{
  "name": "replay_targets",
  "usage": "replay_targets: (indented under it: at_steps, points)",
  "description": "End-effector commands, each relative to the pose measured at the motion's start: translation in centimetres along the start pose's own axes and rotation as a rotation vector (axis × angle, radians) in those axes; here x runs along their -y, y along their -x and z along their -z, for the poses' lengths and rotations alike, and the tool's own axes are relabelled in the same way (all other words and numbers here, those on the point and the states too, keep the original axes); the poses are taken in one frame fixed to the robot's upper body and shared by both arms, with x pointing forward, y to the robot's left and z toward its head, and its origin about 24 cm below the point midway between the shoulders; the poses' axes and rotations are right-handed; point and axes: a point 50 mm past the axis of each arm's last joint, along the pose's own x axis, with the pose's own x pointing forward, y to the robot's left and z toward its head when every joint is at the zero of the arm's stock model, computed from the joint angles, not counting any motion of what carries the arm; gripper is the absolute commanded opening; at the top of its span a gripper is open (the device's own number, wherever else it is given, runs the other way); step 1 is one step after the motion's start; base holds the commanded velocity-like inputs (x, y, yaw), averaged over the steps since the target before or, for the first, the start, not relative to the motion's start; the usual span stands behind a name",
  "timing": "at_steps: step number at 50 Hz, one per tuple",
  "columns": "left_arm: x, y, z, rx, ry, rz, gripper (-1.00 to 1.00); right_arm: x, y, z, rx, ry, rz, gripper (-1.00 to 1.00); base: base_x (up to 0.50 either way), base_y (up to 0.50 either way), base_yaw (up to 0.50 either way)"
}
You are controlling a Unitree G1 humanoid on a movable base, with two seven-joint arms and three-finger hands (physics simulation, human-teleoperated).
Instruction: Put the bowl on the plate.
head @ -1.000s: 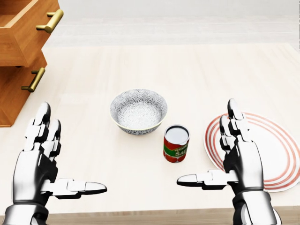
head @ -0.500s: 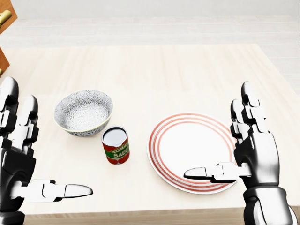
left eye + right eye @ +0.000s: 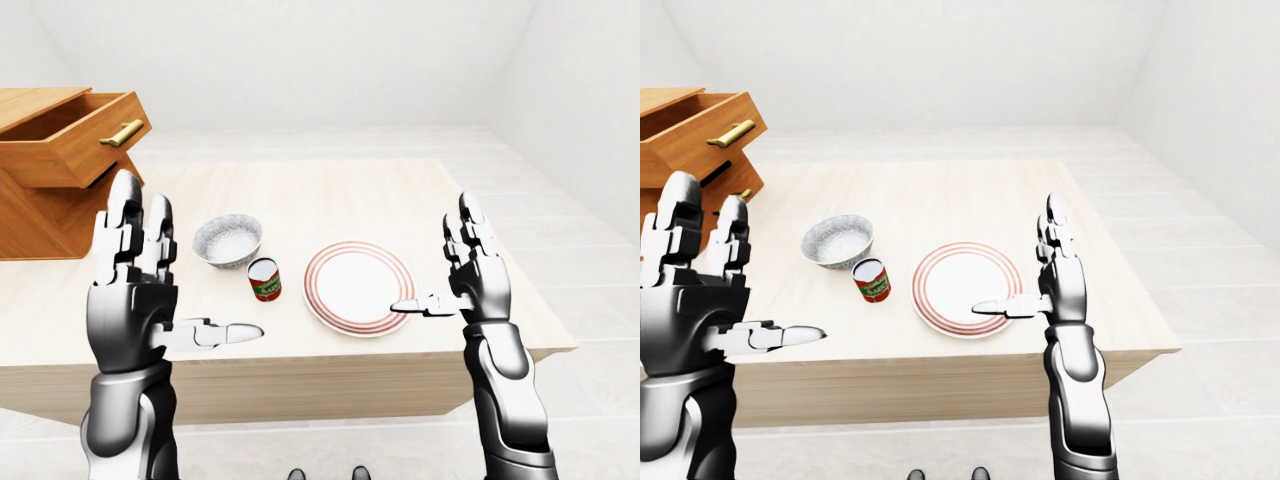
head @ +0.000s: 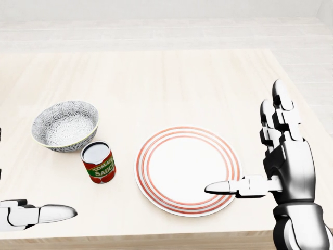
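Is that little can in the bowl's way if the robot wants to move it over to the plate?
Yes, partly. The tomato sauce can stands upright between the bowl and the plate, close beside the bowl. Sliding the bowl straight across would likely hit it; lifting it over should clear it.

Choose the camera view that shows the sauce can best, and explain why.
The head view: the can appears largest there, its lid and red-and-green label clear, beside the bowl. Both eye views show it whole but small, label unreadable, between bowl and plate.
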Motion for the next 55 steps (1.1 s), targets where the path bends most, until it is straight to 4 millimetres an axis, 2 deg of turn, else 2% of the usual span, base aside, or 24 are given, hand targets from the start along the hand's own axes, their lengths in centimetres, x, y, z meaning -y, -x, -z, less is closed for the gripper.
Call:
replay_targets:
  at_steps: [1, 2, 4, 5, 6, 9, 11, 12, 15, 16, 21, 23, 35, 39, 42, 55]
  points:
    - [-0.8, -0.1, -1.1, 0.049, -0.035, -0.018, 1.0, 0.1, -0.1, -0.2, 0.009, 0.009, 0.004, 1.0, 0.0, 0.0, 0.0]
    - [-0.8, -0.1, -1.1, 0.05, -0.038, -0.019, 1.0, 0.1, -0.1, -0.3, 0.013, 0.008, 0.004, 1.0, 0.0, 0.0, 0.0]
    - [-0.8, 0.3, 0.8, -0.044, -0.037, -0.014, 1.0, 0.1, 0.0, -0.3, 0.01, 0.016, 0.006, 1.0, 0.0, 0.0, 0.0]
    - [-0.8, 0.3, 0.9, -0.05, -0.04, -0.014, 1.0, 0.1, 0.0, -0.2, 0.009, 0.016, 0.005, 1.0, 0.15, 0.0, 0.0]
    - [-0.9, -0.2, -0.2, 0.009, -0.05, -0.018, 1.0, 0.1, 0.0, -0.2, 0.009, 0.017, 0.006, 1.0, 0.29, -0.04, 0.0]
    - [-1.2, -0.3, -0.7, 0.037, -0.051, -0.025, 1.0, 0.1, 0.0, -0.2, 0.006, 0.018, 0.006, 1.0, 0.4, -0.07, 0.0]
    - [-1.2, -0.3, -0.7, 0.033, -0.051, -0.026, 1.0, 0.1, 0.0, -0.2, 0.007, 0.017, 0.008, 1.0, 0.45, -0.07, 0.0]
    - [-1.2, 0.2, 0.6, -0.033, -0.043, -0.026, 1.0, 0.1, 0.0, -0.2, 0.007, 0.015, 0.009, 1.0, 0.44, -0.07, 0.0]
    - [-1.1, 0.4, 1.1, -0.06, -0.043, -0.025, 1.0, 0.1, 0.0, -0.1, 0.004, 0.017, 0.01, 1.0, 0.45, -0.07, 0.0]
    - [-1.1, -0.2, -0.4, 0.017, -0.052, -0.026, 1.0, 0.1, -0.1, -0.1, 0.004, 0.016, 0.014, 1.0, 0.28, -0.03, 0.0]
    - [-1.3, -0.2, -0.7, 0.034, -0.05, -0.028, 1.0, 0.3, -0.5, 0.4, -0.015, 0.009, 0.018, 1.0, 0.1, -0.01, 0.0]
    - [-1.3, 0.5, 0.8, -0.054, -0.049, -0.021, 1.0, 0.2, -0.4, 0.5, -0.02, 0.01, 0.017, 1.0, 0.0, 0.0, 0.0]
    - [-1.1, 0.7, 1.6, -0.089, -0.044, -0.001, 1.0, 0.2, -0.4, 0.3, -0.01, 0.008, 0.007, 1.0, 0.05, 0.0, 0.0]
    - [-1.1, 0.5, 1.5, -0.083, -0.043, -0.002, 1.0, 0.2, -0.4, 0.5, -0.018, 0.01, 0.009, 1.0, 0.03, 0.0, 0.0]
    - [-1.1, -0.1, -0.1, 0.001, -0.055, -0.002, 1.0, 0.2, -0.5, 0.4, -0.013, 0.006, 0.004, 1.0, 0.0, 0.0, 0.0]
    - [-1.2, -0.1, -0.3, 0.009, -0.067, -0.007, 1.0, 0.2, -0.3, -0.1, 0.005, 0.014, 0.003, 1.0, 0.17, 0.0, 0.0]
